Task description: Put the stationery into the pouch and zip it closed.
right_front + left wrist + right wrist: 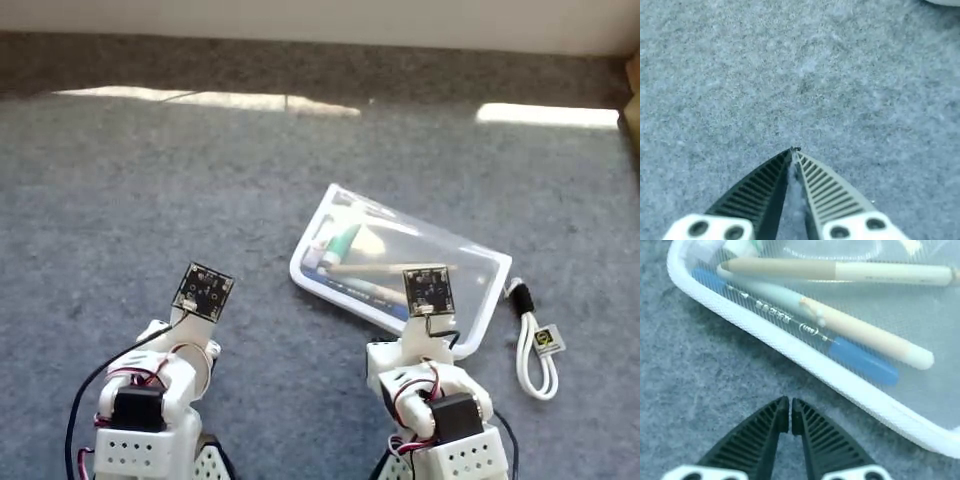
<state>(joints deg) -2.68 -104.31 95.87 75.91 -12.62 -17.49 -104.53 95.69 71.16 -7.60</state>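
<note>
Lying folded into a loop on the grey, felt-like worktop (150, 180): white cable (522, 300) with a black plug end and a small tag (547, 340). Catching bright strips of light (200, 100) along the far edge.

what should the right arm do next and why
Probably keep the right arm still by the white edge of the pouch: the pens already lie inside, the pincer sits shut just short of that edge, and the zip looks already closed.
</note>
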